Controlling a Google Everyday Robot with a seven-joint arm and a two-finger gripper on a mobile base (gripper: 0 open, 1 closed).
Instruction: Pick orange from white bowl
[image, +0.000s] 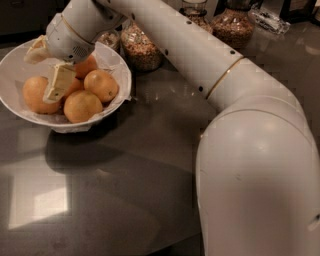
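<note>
Camera view: arm (210, 65) reaches from 4 o'clock to 10 o'clock. Gripper (40, 76) sits inside white bowl (119, 65), fingers (59, 82) spread, gripping nothing. Oranges (100, 85) heaped, smooth-skinned.

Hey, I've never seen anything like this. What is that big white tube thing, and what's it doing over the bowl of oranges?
That big white tube is a robot's single arm. There is only one camera, and it looks down along the arm. Where the camera is mounted isn't known.

At the arm's far end is the tool it grabs with, which has two cream-coloured fingers. The tool hangs over the wide, shallow white bowl. Its fingers stand apart, with one dipping among the fruit, and as far as I can see nothing is gripped yet.

The bowl sits on a dark, glossy tabletop and holds several round oranges. Behind it stand glass jars of grains. The job is to lift one orange out.
</note>
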